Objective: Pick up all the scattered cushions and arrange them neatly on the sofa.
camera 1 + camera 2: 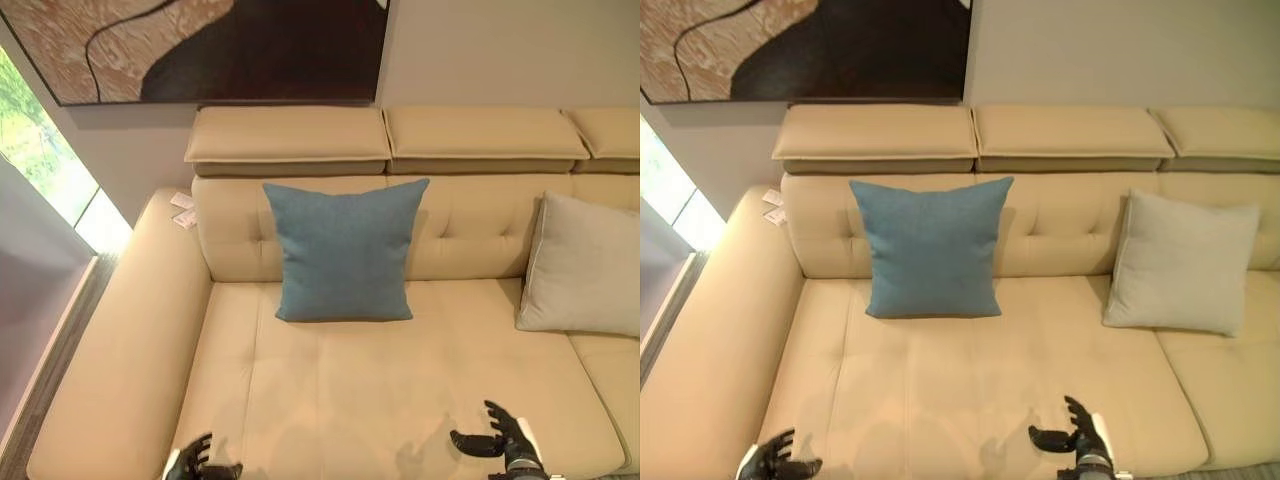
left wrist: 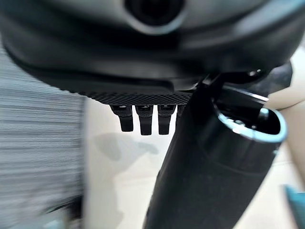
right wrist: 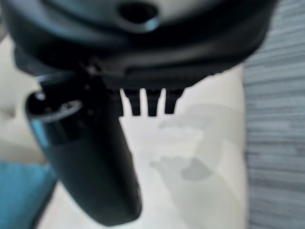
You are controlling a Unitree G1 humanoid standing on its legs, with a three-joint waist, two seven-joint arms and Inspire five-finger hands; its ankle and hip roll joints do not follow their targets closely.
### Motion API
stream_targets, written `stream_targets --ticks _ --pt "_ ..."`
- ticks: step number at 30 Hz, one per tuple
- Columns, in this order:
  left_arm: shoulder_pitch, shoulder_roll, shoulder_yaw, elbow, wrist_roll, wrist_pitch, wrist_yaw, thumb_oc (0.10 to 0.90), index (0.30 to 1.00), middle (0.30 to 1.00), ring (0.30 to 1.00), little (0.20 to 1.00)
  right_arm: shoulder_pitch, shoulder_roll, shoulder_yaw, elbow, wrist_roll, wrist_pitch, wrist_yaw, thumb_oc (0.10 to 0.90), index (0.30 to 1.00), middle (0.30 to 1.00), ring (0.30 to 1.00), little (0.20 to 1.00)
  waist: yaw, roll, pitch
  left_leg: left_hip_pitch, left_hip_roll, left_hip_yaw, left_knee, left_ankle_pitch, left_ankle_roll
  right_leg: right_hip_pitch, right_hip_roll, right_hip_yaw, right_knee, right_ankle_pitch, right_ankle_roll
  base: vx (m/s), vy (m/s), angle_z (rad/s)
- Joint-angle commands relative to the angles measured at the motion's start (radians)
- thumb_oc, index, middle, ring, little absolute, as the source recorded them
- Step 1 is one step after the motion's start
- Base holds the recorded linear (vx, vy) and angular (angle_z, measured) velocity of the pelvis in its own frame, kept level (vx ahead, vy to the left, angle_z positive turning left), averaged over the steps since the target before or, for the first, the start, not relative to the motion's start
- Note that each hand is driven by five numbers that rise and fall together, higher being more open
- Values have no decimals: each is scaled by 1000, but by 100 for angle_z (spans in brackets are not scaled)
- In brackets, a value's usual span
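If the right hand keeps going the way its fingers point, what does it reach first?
Probably bare seat: the right hand is open above the sofa front. Further along, roughly, stands the blue cushion, leaning on the backrest. Depth is unclear.

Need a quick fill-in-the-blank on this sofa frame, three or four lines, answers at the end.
1. The blue cushion stands upright against the sofa's ____.
2. The cushion on the robot's right side of the beige sofa is ____ in colour.
3. Both the left robot hand and the right robot hand hold ____.
4. On the wall above the sofa hangs a ____.

Missing words: backrest; grey; nothing; painting
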Motion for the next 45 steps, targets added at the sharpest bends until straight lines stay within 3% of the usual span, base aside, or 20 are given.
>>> stream_targets --ticks 1,5,8,9,10,11,15,17,19,21,25,29,31,32,34,36,37,38,41,45 --pt "-54 33 0 16 74 -49 30 800 900 900 900 900 -37 -25 12 -20 -41 -57 -14 800 900 900 900 900 2 -35 -17 41 -5 55 6 -73 -21 32 7 -15 5 -78 48 -63 -54 -4" --pt "-89 35 -21 60 80 -52 58 800 900 900 900 900 -54 -6 48 44 -33 -59 -26 800 900 900 900 900 -2 -39 7 24 11 55 22 -54 -27 21 16 3 5 -83 41 -106 -53 -9" --pt "-128 43 -42 69 79 -57 68 800 900 900 900 900 -81 -8 74 87 -19 -58 -33 800 900 900 900 900 -2 -49 42 -67 21 45 149 -68 -34 2 7 2 5 -78 30 -272 -55 6" --pt "-146 42 -49 74 74 -56 72 800 900 900 900 900 -107 -21 101 108 -28 -48 -35 800 900 900 900 900 5 -61 64 -107 6 18 252 -121 -32 -17 -5 6 5 -65 22 -271 -27 23" --pt "-147 42 -49 75 74 -57 72 800 900 900 900 900 -108 -21 101 108 -27 -49 -35 800 900 900 900 900 5 -59 65 -112 8 16 260 -127 -32 -17 -4 5 5 -65 22 -328 1 18" --pt "-151 38 -47 83 70 -58 68 800 900 900 900 900 -117 -25 107 98 -30 -47 -34 800 900 900 900 900 1 -74 65 -114 -13 -6 369 -173 -23 -42 -23 2 5 -47 20 -131 17 6" --pt "-147 20 -45 113 59 -60 63 800 900 900 900 900 -121 -28 107 111 -36 -45 -30 800 900 900 900 900 -17 -72 48 -47 -22 -30 480 -212 -18 -65 -29 -7 5 -17 23 -121 69 -18" --pt "-146 16 -49 110 59 -60 62 800 900 900 900 900 -126 -27 111 124 -41 -43 -30 800 900 900 900 900 -21 -64 47 -14 -22 -39 472 -216 -20 -70 -24 -6 5 -6 25 -72 110 -6" --pt "-148 5 -60 112 62 -61 59 800 900 900 900 900 -133 -17 112 159 -44 -38 -28 800 900 900 900 900 -43 -43 34 85 -37 -27 303 -265 -13 -105 -26 -12 5 29 46 -130 197 14" --pt "-153 2 -63 113 67 -62 61 800 900 900 900 900 -140 -14 112 168 -47 -37 -28 800 900 900 900 900 -44 -39 36 110 -45 -21 242 -273 -7 -118 -30 -8 8 43 54 -165 174 22" --pt "-175 9 -54 131 63 -64 84 800 900 900 900 900 -170 6 140 201 -61 -20 -31 800 900 900 900 900 -24 -52 60 117 -101 -39 134 -263 31 -179 -72 -25 20 88 91 -278 184 5" --pt "-173 11 -42 158 64 -57 92 800 900 900 900 900 -186 19 159 216 -74 -12 -24 800 900 900 900 900 -1 -58 84 123 -109 -25 94 -236 42 -213 -100 -71 67 97 110 -248 105 -23" --pt "-179 17 -37 170 60 -55 96 800 900 900 900 900 -204 25 163 224 -71 -9 -25 800 900 900 900 900 7 -55 107 109 -106 -14 88 -209 50 -241 -117 -99 138 89 123 -357 98 -35" --pt "-185 23 -44 177 62 -52 95 800 900 900 900 900 -207 30 166 232 -63 -9 -23 800 900 900 900 900 12 -46 120 87 -102 -14 90 -189 61 -220 -104 -75 216 28 99 -262 56 -27" --pt "-187 27 -48 182 60 -50 94 800 900 900 900 900 -206 34 167 244 -58 -10 -23 800 900 900 900 900 15 -46 116 70 -104 -19 89 -176 69 -210 -94 -50 258 2 86 -206 40 -13" --pt "-191 29 -53 208 59 -42 85 800 900 900 900 900 -206 40 170 296 -50 -10 -21 800 900 900 900 900 30 -27 100 46 -87 -17 74 -147 78 -165 -61 3 388 -76 60 -154 11 -6" --pt "-191 29 -53 208 59 -42 85 800 900 900 900 900 -207 41 170 296 -50 -10 -21 800 900 900 900 900 30 -27 97 41 -87 -16 74 -145 78 -169 -61 3 386 -73 60 -138 -56 2" --pt "-189 31 -62 220 69 -40 76 800 900 900 900 900 -205 44 172 328 -54 -7 -22 800 900 900 900 900 48 -32 78 24 -86 -9 79 -141 73 -86 -64 13 342 -95 62 -53 -87 4" --pt "-187 21 -68 225 66 -38 72 800 900 900 900 900 -211 49 175 352 -52 3 -24 800 900 900 900 900 61 -50 40 18 -86 5 70 -137 63 -32 -53 23 215 -95 59 19 -118 -9" --pt "-192 13 -79 237 64 -40 68 800 900 900 900 900 -221 51 183 375 -50 9 -25 800 900 900 900 900 57 -55 28 27 -76 10 65 -135 51 -4 -37 43 125 -77 58 45 -87 -15"
